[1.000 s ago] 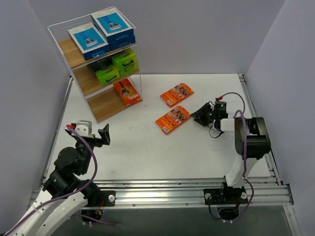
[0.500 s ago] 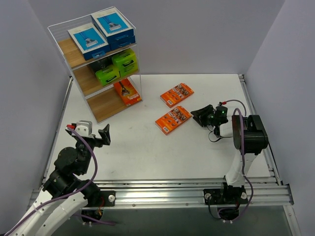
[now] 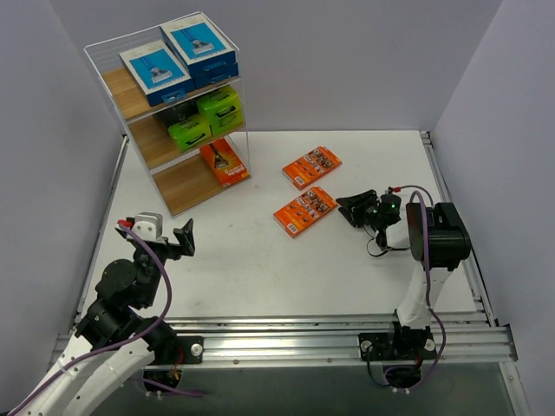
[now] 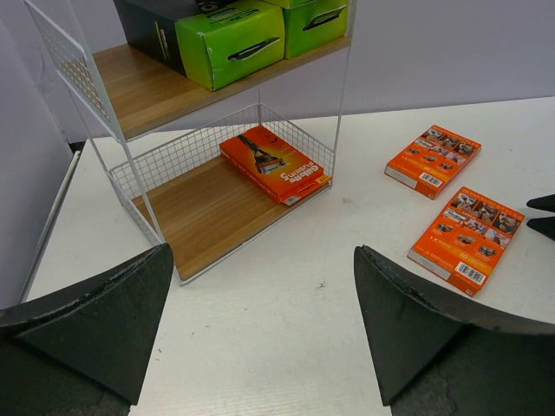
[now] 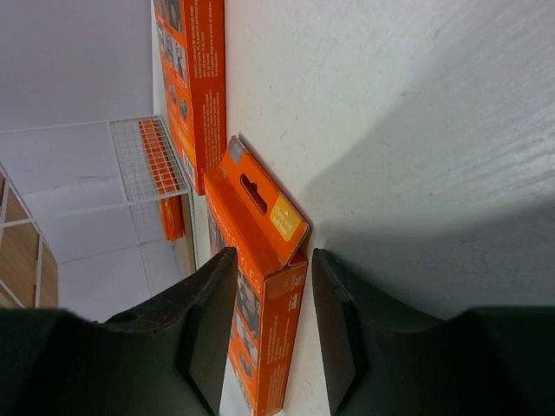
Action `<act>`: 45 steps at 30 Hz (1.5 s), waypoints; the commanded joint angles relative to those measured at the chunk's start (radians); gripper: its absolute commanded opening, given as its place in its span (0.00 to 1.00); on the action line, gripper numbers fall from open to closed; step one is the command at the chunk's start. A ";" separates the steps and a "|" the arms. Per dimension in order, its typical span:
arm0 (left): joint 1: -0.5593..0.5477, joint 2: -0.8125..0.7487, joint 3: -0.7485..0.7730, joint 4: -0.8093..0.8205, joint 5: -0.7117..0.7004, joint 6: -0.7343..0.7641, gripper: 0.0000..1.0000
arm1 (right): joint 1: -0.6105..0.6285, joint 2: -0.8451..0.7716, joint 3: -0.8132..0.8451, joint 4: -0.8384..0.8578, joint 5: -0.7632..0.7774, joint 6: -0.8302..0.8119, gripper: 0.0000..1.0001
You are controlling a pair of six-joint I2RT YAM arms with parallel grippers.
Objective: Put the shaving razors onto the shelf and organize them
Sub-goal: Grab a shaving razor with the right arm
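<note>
Two end effectors empty: left end effector [image 4: 262, 260] gaped wide over desk [image 3: 260, 260]; right end effector [image 3: 345, 208] stood part-open beside orange razor pack [image 3: 305, 211].

A flat white surface [image 3: 260, 260] is enclosed on three sides by plain pale grey walls [image 3: 347, 61], is bordered along its near edge by ribbed silver metal rails [image 3: 286, 334], and is lit evenly, with only soft shadows cast.
</note>
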 commanded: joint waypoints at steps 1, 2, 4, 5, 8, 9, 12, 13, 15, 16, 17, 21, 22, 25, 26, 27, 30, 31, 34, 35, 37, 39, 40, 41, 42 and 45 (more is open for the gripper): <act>0.005 -0.005 0.020 0.027 0.015 -0.003 0.94 | -0.002 0.034 -0.037 -0.062 0.011 0.003 0.36; 0.005 -0.007 0.020 0.028 0.016 -0.003 0.94 | -0.002 0.035 -0.037 -0.061 0.014 0.004 0.37; 0.006 -0.007 0.020 0.028 0.018 -0.005 0.94 | -0.001 0.045 -0.037 -0.052 0.019 0.015 0.37; 0.005 -0.008 0.020 0.028 0.018 -0.005 0.94 | 0.002 0.048 -0.034 -0.048 0.022 0.018 0.36; 0.005 -0.011 0.020 0.026 0.018 -0.005 0.94 | 0.010 0.066 -0.029 -0.033 0.031 0.036 0.36; 0.005 -0.013 0.020 0.027 0.016 -0.005 0.94 | 0.011 0.069 -0.028 -0.022 0.032 0.042 0.36; 0.005 -0.014 0.020 0.029 0.016 -0.005 0.94 | 0.017 0.088 -0.018 -0.001 0.032 0.062 0.35; 0.005 -0.014 0.020 0.028 0.016 -0.005 0.94 | 0.021 0.092 -0.015 -0.001 0.032 0.065 0.34; 0.005 -0.013 0.020 0.029 0.016 -0.005 0.94 | 0.024 0.094 -0.009 -0.004 0.039 0.069 0.33; 0.005 -0.014 0.020 0.029 0.016 -0.005 0.94 | 0.025 0.092 -0.006 -0.007 0.040 0.069 0.33; 0.005 -0.014 0.020 0.029 0.016 -0.006 0.94 | 0.027 0.091 -0.003 -0.016 0.043 0.069 0.33; 0.006 -0.018 0.020 0.029 0.013 -0.005 0.94 | 0.040 0.095 0.023 -0.041 0.051 0.070 0.31; 0.005 -0.019 0.020 0.028 0.013 -0.005 0.94 | 0.045 0.095 0.035 -0.047 0.052 0.069 0.30; 0.005 -0.022 0.019 0.029 0.012 -0.005 0.94 | 0.053 0.097 0.055 -0.070 0.060 0.067 0.26; 0.006 -0.022 0.019 0.029 0.013 -0.005 0.94 | 0.054 0.098 0.058 -0.074 0.062 0.067 0.25; 0.006 -0.022 0.019 0.029 0.012 -0.006 0.94 | 0.056 0.098 0.061 -0.076 0.063 0.067 0.24; 0.005 -0.022 0.019 0.029 0.015 -0.006 0.94 | 0.057 0.107 0.075 -0.082 0.068 0.069 0.18; 0.005 -0.022 0.017 0.031 0.016 -0.006 0.94 | 0.059 0.111 0.078 -0.081 0.065 0.072 0.16; 0.005 -0.022 0.019 0.029 0.018 -0.006 0.94 | 0.062 0.130 0.090 -0.068 0.059 0.078 0.09; 0.006 -0.022 0.017 0.029 0.018 -0.006 0.94 | 0.063 0.135 0.098 -0.062 0.057 0.078 0.08; 0.005 -0.022 0.017 0.031 0.018 -0.006 0.94 | 0.067 0.146 0.106 -0.061 0.052 0.076 0.01; 0.005 -0.022 0.019 0.031 0.018 -0.006 0.94 | 0.070 0.149 0.114 -0.058 0.052 0.076 0.00; 0.005 -0.022 0.017 0.032 0.018 -0.006 0.94 | 0.071 0.147 0.115 -0.056 0.051 0.078 0.00; 0.005 -0.022 0.017 0.032 0.018 -0.006 0.94 | 0.073 0.144 0.117 -0.056 0.051 0.073 0.00; 0.006 -0.021 0.017 0.031 0.018 -0.006 0.94 | 0.074 0.135 0.120 -0.058 0.051 0.072 0.00; 0.006 -0.022 0.017 0.032 0.019 -0.006 0.94 | 0.076 0.105 0.126 -0.073 0.045 0.059 0.00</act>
